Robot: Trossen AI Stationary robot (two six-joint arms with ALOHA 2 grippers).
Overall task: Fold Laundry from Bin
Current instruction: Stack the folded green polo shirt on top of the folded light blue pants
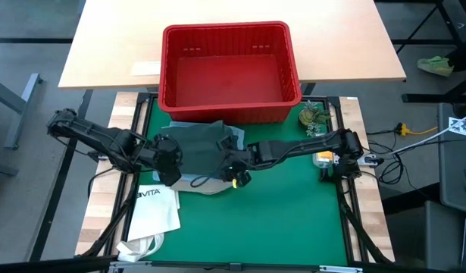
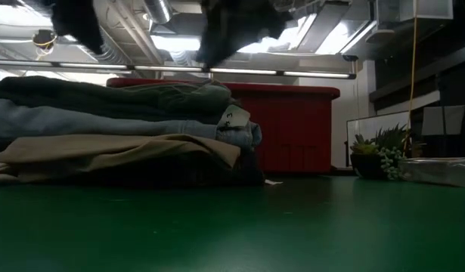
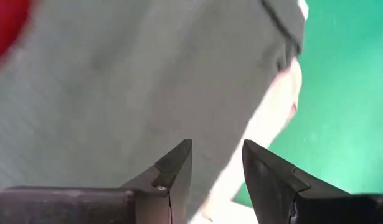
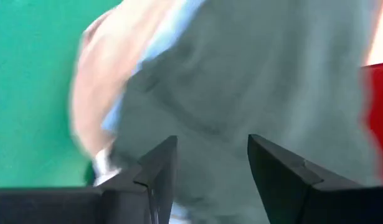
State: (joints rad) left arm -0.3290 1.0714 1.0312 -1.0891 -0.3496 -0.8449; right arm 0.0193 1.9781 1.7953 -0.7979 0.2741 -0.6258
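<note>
A stack of folded laundry [image 1: 204, 152] lies on the green mat just in front of the red bin [image 1: 229, 68]. The low view shows a dark green piece [image 2: 119, 97] on top, light blue jeans [image 2: 103, 122] under it and khaki trousers [image 2: 119, 151] at the bottom. My left gripper [image 3: 217, 152] hangs open above the stack's left edge [image 1: 169, 163]. My right gripper [image 4: 213, 146] hangs open above its near right corner [image 1: 236, 173]. Nothing is between either pair of fingers. In the low view both grippers show only as dark shapes at the top, clear of the stack.
A white "VITA" tote bag [image 1: 157, 208] lies on the mat's near left. A small potted plant [image 1: 314, 117] stands at the far right, beside the bin. The bin shows only its bare red floor. Bare green mat [image 1: 293, 220] stretches over the near right.
</note>
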